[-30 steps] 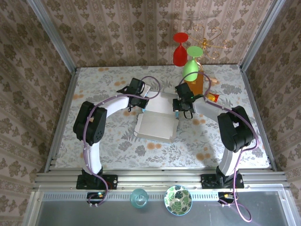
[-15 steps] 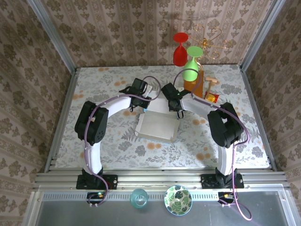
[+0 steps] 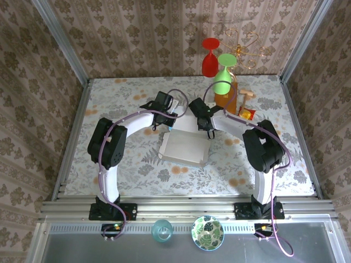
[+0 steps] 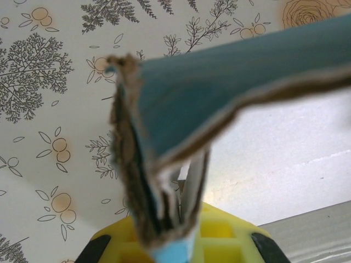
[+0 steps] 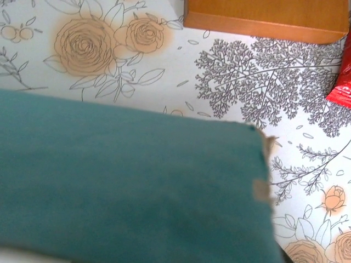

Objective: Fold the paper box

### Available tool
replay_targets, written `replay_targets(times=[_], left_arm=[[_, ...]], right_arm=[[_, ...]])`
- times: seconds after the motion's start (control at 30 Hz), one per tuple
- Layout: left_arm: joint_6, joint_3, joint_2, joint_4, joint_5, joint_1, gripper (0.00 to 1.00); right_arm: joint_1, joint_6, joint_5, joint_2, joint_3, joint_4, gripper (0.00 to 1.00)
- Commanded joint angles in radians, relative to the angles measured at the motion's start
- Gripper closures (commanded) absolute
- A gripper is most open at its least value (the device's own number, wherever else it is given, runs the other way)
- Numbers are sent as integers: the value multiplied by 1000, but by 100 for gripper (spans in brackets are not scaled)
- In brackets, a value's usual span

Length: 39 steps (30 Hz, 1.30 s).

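Observation:
The paper box [image 3: 184, 147] lies mid-table with its white inside up and a sky-blue edge at its far left corner. My left gripper [image 3: 164, 116] is at that far left corner. In the left wrist view it [image 4: 170, 233] is shut on a stack of folded flap layers [image 4: 148, 181] between its yellow pads [image 4: 227, 233], and a blue flap [image 4: 230, 82] slants away above. My right gripper [image 3: 204, 123] is at the box's far edge, right of the middle. In the right wrist view a blue panel [image 5: 131, 181] lies face-on over its fingers, hiding them.
A brown-orange block [image 3: 226, 97] [image 5: 263, 16] lies flat just behind the right gripper, with a red packet [image 3: 248, 114] [image 5: 341, 82] beside it. A red glass [image 3: 210, 57] and a green glass [image 3: 222, 78] hang over the far edge. A patterned bowl [image 3: 207, 232] and a glass cup [image 3: 162, 230] sit in front of the rail.
My right gripper has shifted only slightly left at the box's far edge. The left gripper has held its grip and barely shifted.

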State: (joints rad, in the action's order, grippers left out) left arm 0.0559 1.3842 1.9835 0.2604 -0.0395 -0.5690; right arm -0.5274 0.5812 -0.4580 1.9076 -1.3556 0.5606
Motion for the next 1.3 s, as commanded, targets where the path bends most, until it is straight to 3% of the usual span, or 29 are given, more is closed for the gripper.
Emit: replay_targets(times=[0.0, 0.13, 0.33, 0.57, 0.67, 0.73, 0.97, 1.07, 1.13, 1.2, 1.23, 1.27], left_arm=[[1, -4, 49, 102, 32, -8, 100], [7, 4, 55, 106, 35, -9, 100], [5, 15, 60, 112, 36, -11, 100], [6, 19, 62, 117, 35, -11, 100], [8, 21, 63, 117, 36, -11, 100], [8, 21, 63, 118, 38, -11, 100], [10, 20, 66, 112, 31, -11, 100], [9, 25, 69, 114, 28, -11, 100], [10, 27, 69, 114, 29, -11, 100], [14, 24, 64, 110, 28, -11, 100], [17, 23, 59, 109, 28, -11, 100], [22, 20, 53, 107, 29, -9, 90]], right_arm=[[4, -53, 6, -77, 56, -17, 83], [7, -69, 22, -105, 79, -62, 73], [20, -65, 31, -93, 106, -83, 73], [33, -59, 31, -43, 100, -105, 82], [35, -50, 11, -22, 77, -92, 93], [35, -28, -17, -7, 61, -60, 93], [35, 10, -19, -1, 73, -57, 80], [34, 7, -13, 1, 66, -65, 79], [35, 5, -10, 7, 58, -64, 81], [34, 8, -15, 11, 50, -58, 98], [33, 12, -26, 10, 49, -51, 100], [32, 15, -36, 7, 50, -47, 100]])
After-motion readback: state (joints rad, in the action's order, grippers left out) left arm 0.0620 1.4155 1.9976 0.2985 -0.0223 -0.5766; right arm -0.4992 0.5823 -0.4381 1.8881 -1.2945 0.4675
